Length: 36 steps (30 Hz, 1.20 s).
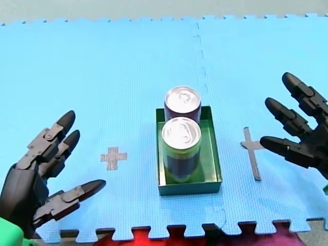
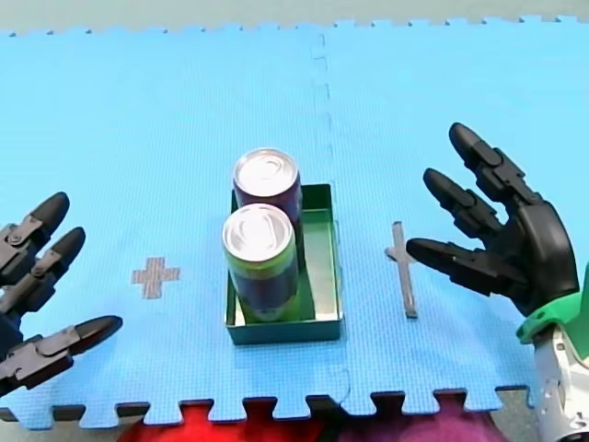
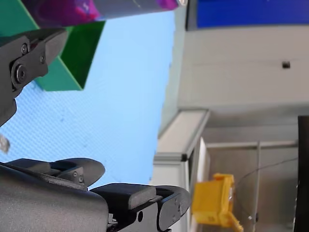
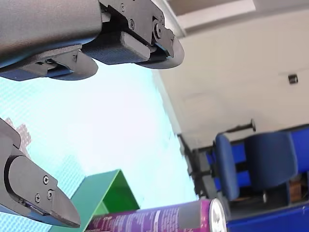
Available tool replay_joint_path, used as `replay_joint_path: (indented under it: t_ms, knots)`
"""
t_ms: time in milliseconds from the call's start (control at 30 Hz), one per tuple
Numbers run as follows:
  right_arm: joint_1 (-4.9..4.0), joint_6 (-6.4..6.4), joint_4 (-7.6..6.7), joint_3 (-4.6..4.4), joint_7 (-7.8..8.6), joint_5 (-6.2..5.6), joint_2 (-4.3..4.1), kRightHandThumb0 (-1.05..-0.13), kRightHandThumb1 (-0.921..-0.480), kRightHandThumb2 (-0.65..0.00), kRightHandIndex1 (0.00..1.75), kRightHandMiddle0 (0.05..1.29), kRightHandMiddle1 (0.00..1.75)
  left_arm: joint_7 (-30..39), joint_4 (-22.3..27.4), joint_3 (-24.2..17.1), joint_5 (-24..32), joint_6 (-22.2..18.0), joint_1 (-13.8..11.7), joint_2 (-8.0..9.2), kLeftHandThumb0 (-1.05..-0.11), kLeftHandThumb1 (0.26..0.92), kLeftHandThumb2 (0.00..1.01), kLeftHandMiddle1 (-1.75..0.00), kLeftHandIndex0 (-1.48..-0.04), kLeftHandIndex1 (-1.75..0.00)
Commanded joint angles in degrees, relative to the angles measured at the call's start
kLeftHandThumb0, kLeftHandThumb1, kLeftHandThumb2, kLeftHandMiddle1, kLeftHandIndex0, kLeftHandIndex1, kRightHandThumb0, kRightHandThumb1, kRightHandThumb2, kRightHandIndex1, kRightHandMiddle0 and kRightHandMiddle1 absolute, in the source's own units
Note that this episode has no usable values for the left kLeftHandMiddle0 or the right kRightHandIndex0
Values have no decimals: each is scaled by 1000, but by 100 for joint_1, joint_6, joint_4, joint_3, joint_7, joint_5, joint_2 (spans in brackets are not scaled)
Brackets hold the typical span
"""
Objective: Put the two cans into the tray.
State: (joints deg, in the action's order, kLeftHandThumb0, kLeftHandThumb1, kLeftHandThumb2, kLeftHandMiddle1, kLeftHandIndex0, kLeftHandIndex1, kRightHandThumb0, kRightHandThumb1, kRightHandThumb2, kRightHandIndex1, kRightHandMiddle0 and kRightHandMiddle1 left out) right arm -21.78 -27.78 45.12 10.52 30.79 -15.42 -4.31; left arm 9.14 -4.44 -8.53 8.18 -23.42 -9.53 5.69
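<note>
Our left hand and right hand, unclenched and empty, flank the rectangular tray holding two cylindrical cans on pebbled foam mat.

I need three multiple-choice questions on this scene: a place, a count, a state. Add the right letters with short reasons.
1. Where do the near can and far can stand, relative to the green tray?
A) left of it B) inside it C) behind it
2. How many grey tape marks are on the blue mat?
A) one B) two C) four
3. The left hand and right hand are:
A) open, holding nothing B) shut on cans C) shut on the tray
Answers: 1B, both stand upright within its walls; 2B, one each side of the tray; 3A, each is beside the tray, apart from it.
</note>
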Motion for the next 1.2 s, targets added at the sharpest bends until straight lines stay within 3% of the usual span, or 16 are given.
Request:
replay_joint_path:
  t_ms: [0, 300, 567, 900, 1167]
  knots:
    - [16, 15, -8, 19, 13, -20, -34, -684, -694, 0, 1, 331, 1, -40, -92, -73, 29, -78, 58, -4, -1029, 667, 2, -17, -445, -19]
    - [-10, -9, 61, 38, 58, -25, -61, -710, -694, -1, 3, 335, 1, -214, -315, -269, 12, -271, 187, -51, -1003, 658, 0, -21, -495, -21]
    - [-28, -40, 104, 52, 78, -22, -51, -725, -691, 0, 5, 338, 2, -250, -964, -462, 122, -725, 467, -55, -965, 640, 0, -23, -545, -21]
    - [-23, -79, 120, 46, 80, -8, -51, -733, -688, 0, 10, 348, 3, -864, -1318, -540, -479, -1182, 666, -52, -946, 638, 1, -26, -589, -18]
    - [5, -119, 114, 35, 78, 11, -49, -734, -684, 0, 11, 354, 3, -1075, -1795, -569, -616, -1542, 917, 35, -940, 647, 3, -23, -616, -15]
